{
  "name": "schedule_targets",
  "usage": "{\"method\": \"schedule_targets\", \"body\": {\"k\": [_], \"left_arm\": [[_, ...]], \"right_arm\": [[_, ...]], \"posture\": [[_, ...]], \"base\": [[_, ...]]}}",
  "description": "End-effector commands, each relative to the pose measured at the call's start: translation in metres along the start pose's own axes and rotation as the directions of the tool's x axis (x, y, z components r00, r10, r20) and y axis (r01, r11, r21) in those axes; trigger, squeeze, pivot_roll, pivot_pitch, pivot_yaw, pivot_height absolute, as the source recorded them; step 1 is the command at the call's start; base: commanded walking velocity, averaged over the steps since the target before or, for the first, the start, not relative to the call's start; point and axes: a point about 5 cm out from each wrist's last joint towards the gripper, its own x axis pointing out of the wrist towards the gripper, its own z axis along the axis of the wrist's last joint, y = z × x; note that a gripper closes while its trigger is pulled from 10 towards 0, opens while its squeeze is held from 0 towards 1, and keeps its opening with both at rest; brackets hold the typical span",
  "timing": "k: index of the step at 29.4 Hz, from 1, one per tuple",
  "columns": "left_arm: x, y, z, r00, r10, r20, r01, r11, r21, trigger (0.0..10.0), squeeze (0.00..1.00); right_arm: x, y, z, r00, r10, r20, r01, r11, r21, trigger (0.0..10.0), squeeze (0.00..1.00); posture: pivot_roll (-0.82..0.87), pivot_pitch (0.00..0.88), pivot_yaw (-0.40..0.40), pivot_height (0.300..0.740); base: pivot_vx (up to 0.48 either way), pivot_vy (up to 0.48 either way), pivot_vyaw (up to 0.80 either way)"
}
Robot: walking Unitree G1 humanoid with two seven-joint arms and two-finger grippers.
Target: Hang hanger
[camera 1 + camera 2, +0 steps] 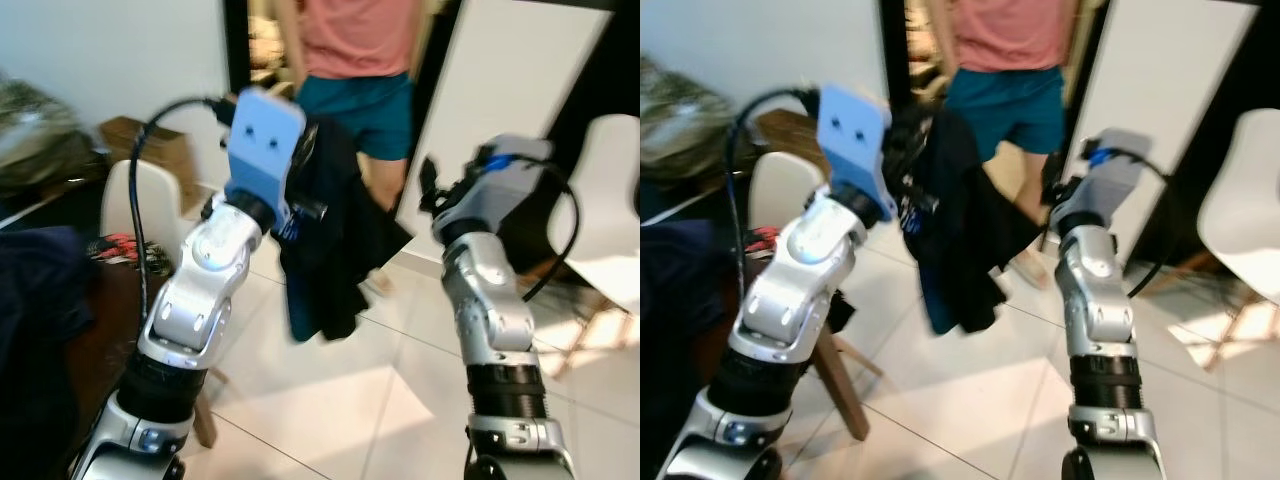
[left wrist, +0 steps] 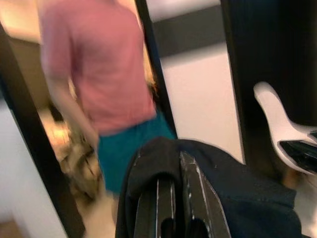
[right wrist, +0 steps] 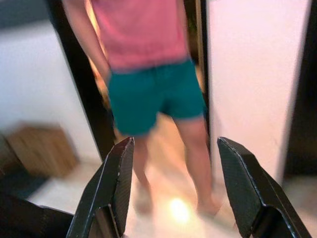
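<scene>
Dark garment (image 1: 325, 235) in left tool (image 2: 173, 198)

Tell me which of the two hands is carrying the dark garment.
The left hand: its fingers are closed on the dark garment, which hangs from it. The right hand is open and empty, fingers spread apart.

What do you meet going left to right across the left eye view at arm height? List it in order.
Chair → left arm → dark garment hanging from the left gripper → right arm → white chair.
</scene>
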Motion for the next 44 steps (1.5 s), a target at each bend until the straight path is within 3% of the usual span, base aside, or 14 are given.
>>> {"method": "schedule_targets", "body": {"k": [1,3,4,6,7,10,14,21,23,24,26,30,37,44], "left_arm": [[-0.004,0.002,-0.011,0.998,0.015,-0.055,-0.013,0.999,0.031,10.0,0.00],[-0.020,0.017,-0.043,0.972,0.106,-0.208,-0.089,0.992,0.088,10.0,0.00],[-0.020,0.017,-0.043,0.972,0.106,-0.208,-0.089,0.992,0.088,10.0,0.00],[-0.048,0.031,-0.079,0.910,0.195,-0.367,-0.179,0.981,0.078,10.0,0.00],[-0.048,0.031,-0.079,0.910,0.195,-0.367,-0.179,0.981,0.078,10.0,0.00],[-0.072,0.035,-0.103,0.849,0.216,-0.483,-0.230,0.973,0.031,10.0,0.00],[-0.086,0.027,-0.115,0.832,0.166,-0.530,-0.209,0.978,-0.020,10.0,0.00],[-0.092,0.008,-0.123,0.828,0.119,-0.548,-0.178,0.983,-0.056,10.0,0.00],[-0.097,0.012,-0.135,0.770,0.195,-0.607,-0.330,0.937,-0.118,10.0,0.00],[-0.097,0.012,-0.135,0.770,0.195,-0.607,-0.330,0.937,-0.118,10.0,0.00],[-0.105,0.025,-0.144,0.683,0.278,-0.676,-0.465,0.878,-0.109,10.0,0.00],[-0.108,0.029,-0.144,0.685,0.257,-0.682,-0.434,0.895,-0.099,10.0,0.00],[-0.111,0.030,-0.145,0.654,0.243,-0.717,-0.517,0.835,-0.188,10.0,0.00],[-0.116,0.033,-0.145,0.628,0.221,-0.746,-0.514,0.838,-0.184,10.0,0.00]], "right_arm": [[-0.003,-0.002,-0.015,0.997,-0.010,-0.076,0.010,1.000,-0.012,10.0,0.00],[-0.013,-0.005,-0.035,0.991,-0.025,-0.128,0.021,0.999,-0.026,10.0,0.00],[-0.013,-0.005,-0.035,0.991,-0.025,-0.128,0.021,0.999,-0.026,10.0,0.00],[-0.027,-0.011,-0.062,0.976,-0.032,-0.215,0.014,0.997,-0.082,10.0,0.00],[-0.027,-0.011,-0.062,0.976,-0.032,-0.215,0.014,0.997,-0.082,10.0,0.00],[-0.038,-0.016,-0.082,0.951,-0.041,-0.307,0.007,0.994,-0.111,10.0,0.00],[-0.045,-0.012,-0.091,0.933,-0.025,-0.359,-0.010,0.995,-0.096,10.0,0.00],[-0.048,-0.002,-0.101,0.905,0.008,-0.425,-0.037,0.997,-0.062,10.0,0.00],[-0.050,0.000,-0.108,0.893,0.019,-0.450,-0.048,0.997,-0.053,10.0,0.00],[-0.050,0.000,-0.108,0.893,0.019,-0.450,-0.048,0.997,-0.053,10.0,0.00],[-0.051,-0.001,-0.112,0.880,0.020,-0.475,-0.042,0.999,-0.035,10.0,0.00],[-0.057,-0.002,-0.120,0.853,0.031,-0.520,-0.054,0.998,-0.029,10.0,0.00],[-0.053,-0.001,-0.117,0.856,0.041,-0.515,-0.074,0.996,-0.044,10.0,0.00],[-0.051,0.002,-0.115,0.861,0.043,-0.507,-0.065,0.998,-0.027,10.0,0.00]], "posture": [[0.02,0.133,-0.030,0.740],[0.02,0.129,-0.026,0.740],[0.02,0.129,-0.026,0.740],[0.02,0.123,-0.033,0.740],[0.02,0.123,-0.033,0.740],[0.02,0.129,-0.037,0.740],[0.01,0.132,-0.044,0.740],[-0.02,0.146,-0.062,0.740],[-0.04,0.136,-0.060,0.740],[-0.04,0.136,-0.060,0.740],[-0.05,0.145,-0.057,0.740],[-0.05,0.151,-0.052,0.740],[-0.05,0.152,-0.048,0.740],[-0.04,0.137,-0.045,0.740]], "base": [[0.000,0.000,-0.80],[0.000,0.000,-0.80],[0.000,0.000,-0.80],[0.000,0.000,-0.80],[0.000,0.000,-0.80],[0.000,0.000,-0.80],[0.000,0.000,-0.80],[0.000,0.000,-0.80],[0.000,0.000,-0.80],[0.000,0.000,-0.80],[0.000,0.000,-0.80],[0.000,0.000,-0.80],[0.000,0.000,-0.80],[0.000,0.000,-0.80]]}}
